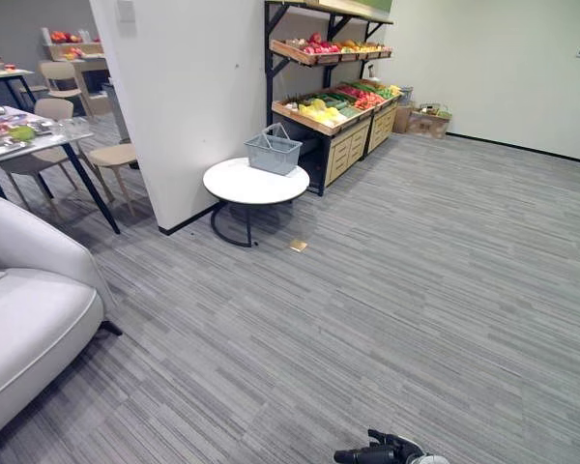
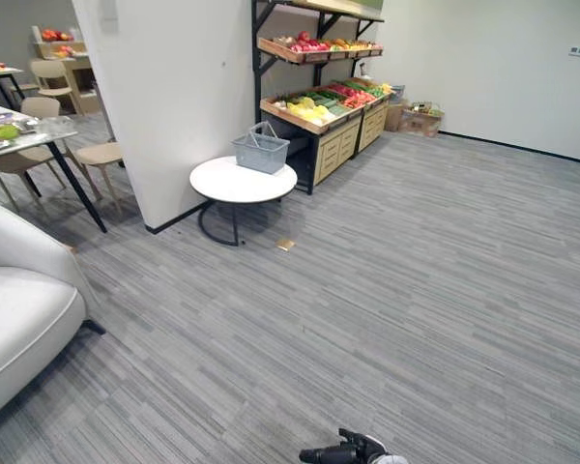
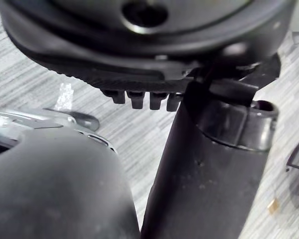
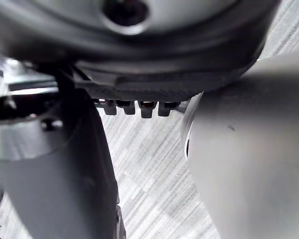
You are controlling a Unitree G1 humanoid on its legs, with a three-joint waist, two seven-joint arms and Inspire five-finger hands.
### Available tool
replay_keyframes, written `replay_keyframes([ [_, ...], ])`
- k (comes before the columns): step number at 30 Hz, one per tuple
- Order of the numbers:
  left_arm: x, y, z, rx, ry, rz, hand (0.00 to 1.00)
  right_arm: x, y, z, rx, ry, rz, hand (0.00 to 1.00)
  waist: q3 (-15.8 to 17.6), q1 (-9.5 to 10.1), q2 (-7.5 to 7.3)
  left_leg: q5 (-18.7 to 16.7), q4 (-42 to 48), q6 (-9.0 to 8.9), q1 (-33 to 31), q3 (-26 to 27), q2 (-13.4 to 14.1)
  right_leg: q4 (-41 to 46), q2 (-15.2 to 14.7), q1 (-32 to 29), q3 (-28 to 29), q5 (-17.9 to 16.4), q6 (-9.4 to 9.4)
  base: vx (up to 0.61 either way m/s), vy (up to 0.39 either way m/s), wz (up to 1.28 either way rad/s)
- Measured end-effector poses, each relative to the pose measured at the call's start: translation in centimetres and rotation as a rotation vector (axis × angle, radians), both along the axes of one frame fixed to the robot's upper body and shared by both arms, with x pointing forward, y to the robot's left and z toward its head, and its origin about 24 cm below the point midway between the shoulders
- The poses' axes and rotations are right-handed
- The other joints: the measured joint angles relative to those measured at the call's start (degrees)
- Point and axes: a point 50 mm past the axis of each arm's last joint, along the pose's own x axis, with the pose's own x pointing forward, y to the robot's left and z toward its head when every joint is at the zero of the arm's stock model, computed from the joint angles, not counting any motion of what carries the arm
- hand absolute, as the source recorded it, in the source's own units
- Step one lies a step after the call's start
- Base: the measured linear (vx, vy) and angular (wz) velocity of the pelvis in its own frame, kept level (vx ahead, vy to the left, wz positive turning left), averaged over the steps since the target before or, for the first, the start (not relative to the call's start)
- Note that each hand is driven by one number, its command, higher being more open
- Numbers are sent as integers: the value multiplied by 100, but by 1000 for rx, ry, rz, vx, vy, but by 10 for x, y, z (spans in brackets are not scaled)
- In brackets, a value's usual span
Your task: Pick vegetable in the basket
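Observation:
A grey wire basket (image 1: pixel 273 153) with its handle up stands on a round white table (image 1: pixel 242 186), several steps ahead and to the left. Just behind it, a wooden stand (image 1: pixel 336 108) displays yellow, green and red produce, with more on an upper shelf (image 1: pixel 329 50). My left hand (image 3: pixel 139 99) hangs low over the grey floor, fingers relaxed and holding nothing. My right hand (image 4: pixel 139 107) hangs the same way, also with nothing in it. Both are far from the basket.
A white sofa (image 1: pixel 29 309) sits at the near left. A dining table with chairs (image 1: pixel 39 140) stands beyond it, left of a white wall pillar (image 1: pixel 184 97). Boxes (image 1: pixel 425 121) rest by the far wall. A small tan scrap (image 1: pixel 298 246) lies near the round table.

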Motion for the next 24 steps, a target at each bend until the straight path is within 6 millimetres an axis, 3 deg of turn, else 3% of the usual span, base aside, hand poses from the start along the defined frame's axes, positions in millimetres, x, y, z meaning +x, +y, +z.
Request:
replay_keyframes([
  [2, -2, 2, 0, 9, 9, -16, 100, -4, -1, -1, 4, 19, -17, 100, -4, 26, 8, -294, 224, -264, 175, -39, 248, 51, -2, 200, -152, -12, -92, 267, -187, 13],
  [3, 0, 2, 1, 10, 2, -17, 100, -6, -2, -2, 13, 30, -37, 100, -21, 31, 29, -570, 515, -494, 216, -104, 537, 504, 65, 217, -167, -153, -336, 248, -204, 20],
  [4, 0, 2, 1, 10, 3, -16, 100, -7, -2, -2, 13, 35, -39, 100, -26, 31, 37, -632, 575, -544, 222, -110, 600, 633, 88, 198, -185, -161, -344, 419, -406, 15],
  [5, -2, 2, 0, 4, 14, -7, 100, -6, -3, -1, 17, 38, -38, 100, -104, 8, 105, -839, 746, -721, 233, -114, 928, 1153, 293, 20, -198, -188, -415, 312, -337, 6],
  [6, -7, 3, -1, -1, 28, 21, 100, -9, -3, -2, 28, 44, -39, 100, -267, -18, 118, -884, 863, -737, 265, -92, 1143, 1385, 506, -77, -189, -246, -576, 540, -487, -4],
  [7, -9, -3, -2, -26, 26, 70, 100, -13, -2, -4, 30, 70, -41, 100, -350, 12, 216, -862, 1770, -643, 20, -161, 1424, 1480, 790, -27, -213, -495, -835, 519, -412, -22],
  [8, -9, -8, -3, -32, 12, 102, 100, -17, -7, -5, 16, 89, -41, 100, -334, 45, 338, -638, 2637, -353, -364, -215, 1638, 1359, 1003, 107, -183, -591, -922, 623, -456, -48],
  [9, -6, -8, -2, -37, -23, 151, 100, -20, -8, -6, 5, 100, -24, 100, -359, 58, 379, -32, 3604, -200, -759, -421, 1829, 1094, 1241, 396, -114, -664, -1028, 499, -360, -49],
  [10, -3, -10, -2, -44, -40, 161, 100, -23, -10, -7, 1, 108, -22, 100, -330, 63, 418, 26, 4068, -271, -963, -552, 1900, 947, 1352, 558, -68, -689, -1068, 487, -261, -50],
  [11, 4, -15, -1, -59, -66, 188, 100, -29, -14, -8, -15, 133, -14, 100, -266, 75, 529, -264, 4844, -459, -1292, -659, 1886, 703, 1489, 919, 29, -714, -1219, 482, -164, -51],
  [13, 6, -21, -2, -78, -82, 202, 100, -40, -18, -11, -23, 184, -26, 100, -241, 99, 538, -582, 4994, -491, -1512, -322, 1730, 486, 1507, 1356, 241, -766, -1288, 473, -119, -66],
  [16, 12, -16, 1, -82, -119, 190, 100, -38, -17, -11, -28, 171, -25, 100, -118, 103, 363, -719, 3319, -516, -1825, 127, 1010, 12, 1329, 1945, 518, -802, -1263, 514, -51, -56],
  [17, 15, -16, 2, -82, -135, 185, 100, -37, -16, -11, -31, 169, -28, 100, -72, 109, 296, -571, 2349, -494, -2004, 119, 617, -62, 1208, 2070, 582, -871, -1232, 438, 35, -33],
  [18, 17, -14, 3, -74, -142, 182, 100, -37, -16, -11, -34, 169, -30, 100, -55, 115, 292, -100, 1205, -514, -2156, 8, 314, -99, 1138, 2159, 629, -949, -1213, 439, 83, -30],
  [19, 17, -14, 2, -73, -143, 183, 100, -38, -17, -11, -35, 170, -30, 100, -72, 118, 336, 116, 737, -583, -2283, -104, 235, -140, 1152, 2193, 662, -980, -1204, 438, 124, -31],
  [20, 16, -18, 2, -80, -147, 183, 100, -37, -19, -10, -41, 168, -29, 100, -80, 153, 451, 321, 356, -746, -2657, -308, 256, -240, 1250, 2270, 744, -1116, -1155, 439, 146, -30],
  [21, 16, -20, 2, -84, -146, 179, 100, -37, -20, -10, -42, 168, -28, 100, -71, 175, 531, 325, 300, -756, -2805, -369, 310, -288, 1323, 2342, 793, -1210, -1061, 450, 197, -43],
  [22, 10, -23, 0, -91, -130, 181, 100, -41, -17, -11, -34, 179, -34, 100, -24, 220, 641, 778, 393, -644, -2887, -355, 480, -331, 1428, 2601, 923, -1372, -968, 484, 232, -46],
  [23, 3, -17, 0, -84, -113, 199, 100, -41, -11, -12, -18, 183, -30, 100, -26, 258, 510, 1200, 525, -457, -2760, -197, 450, -241, 1289, 2763, 997, -1514, -955, 480, 237, -38],
  [24, 2, -14, 0, -75, -109, 200, 100, -41, -7, -13, -10, 180, -26, 100, -50, 261, 421, 1246, 531, -391, -2728, -152, 386, -128, 1194, 2740, 993, -1540, -952, 458, 213, -21],
])
